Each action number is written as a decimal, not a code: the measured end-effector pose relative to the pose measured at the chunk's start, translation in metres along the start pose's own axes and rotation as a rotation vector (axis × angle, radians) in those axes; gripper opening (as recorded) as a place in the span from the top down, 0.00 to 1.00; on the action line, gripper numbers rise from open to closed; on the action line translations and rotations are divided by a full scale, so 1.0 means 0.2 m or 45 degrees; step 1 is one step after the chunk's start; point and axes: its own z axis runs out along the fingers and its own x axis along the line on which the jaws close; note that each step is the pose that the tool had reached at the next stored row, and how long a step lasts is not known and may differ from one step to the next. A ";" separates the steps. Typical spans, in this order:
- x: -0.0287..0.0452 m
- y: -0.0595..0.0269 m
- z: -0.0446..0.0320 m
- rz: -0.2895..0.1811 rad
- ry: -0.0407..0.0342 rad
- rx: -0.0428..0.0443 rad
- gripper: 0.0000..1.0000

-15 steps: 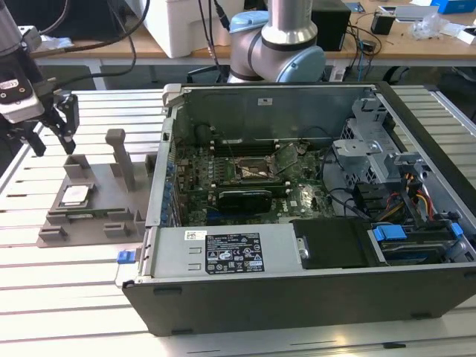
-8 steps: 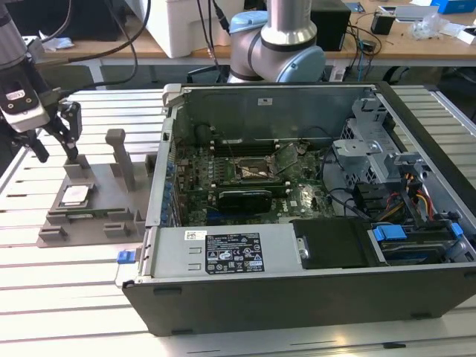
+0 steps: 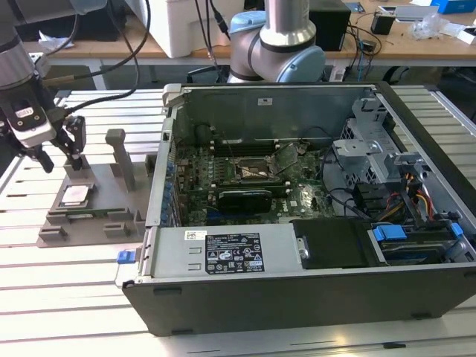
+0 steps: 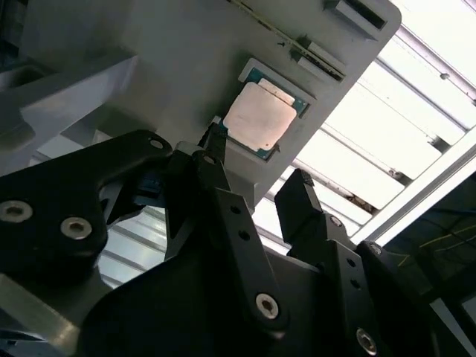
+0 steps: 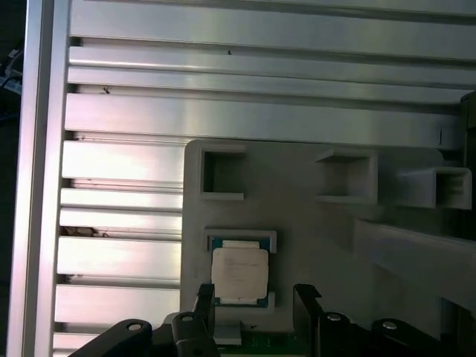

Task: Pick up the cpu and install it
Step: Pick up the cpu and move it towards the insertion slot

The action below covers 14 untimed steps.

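Note:
The cpu is a small square chip with a silvery top plate. It lies flat in a recess of the grey holder tray, at the exterior view's left. My gripper hangs a little above and behind it, open, with nothing between its black fingers. Both wrist views show the cpu just beyond the fingertips, apart from them. The motherboard socket sits inside the open computer case, its frame dark and rectangular.
One upright grey post rises from the holder tray beside the gripper. The case's near wall stands high at the exterior view's right of the tray. Cables, drive bays and a dark card crowd the case. The table is slatted aluminium.

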 end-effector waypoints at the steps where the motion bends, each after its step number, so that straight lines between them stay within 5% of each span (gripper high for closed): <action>1: 0.001 0.000 0.010 0.000 0.0001 0.000 0.46; 14: 0.011 -0.008 0.151 -0.001 0.0003 0.000 0.46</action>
